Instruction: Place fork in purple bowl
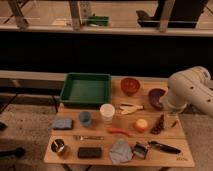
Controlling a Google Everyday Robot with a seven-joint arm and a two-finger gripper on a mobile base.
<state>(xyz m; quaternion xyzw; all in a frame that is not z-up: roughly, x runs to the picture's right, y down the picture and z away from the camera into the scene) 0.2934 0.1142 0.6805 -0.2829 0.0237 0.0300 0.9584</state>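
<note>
The fork (89, 137) is a slim silvery utensil lying flat near the table's front left, just behind the black rectangular block (90, 152). The purple bowl (155, 97) stands at the table's right, beside the red-orange bowl (130, 85). Its right side is hidden by my white arm (190, 92). My gripper (172, 120) hangs below the arm at the table's right edge, just in front of the purple bowl and far from the fork. Nothing shows in it.
A green tray (86, 89) sits at the back left. A blue cup (85, 118), white cup (107, 112), cream utensils (131, 107), orange object (141, 125), grey cloth (121, 150), metal cup (60, 147) and black-handled tool (165, 146) crowd the table.
</note>
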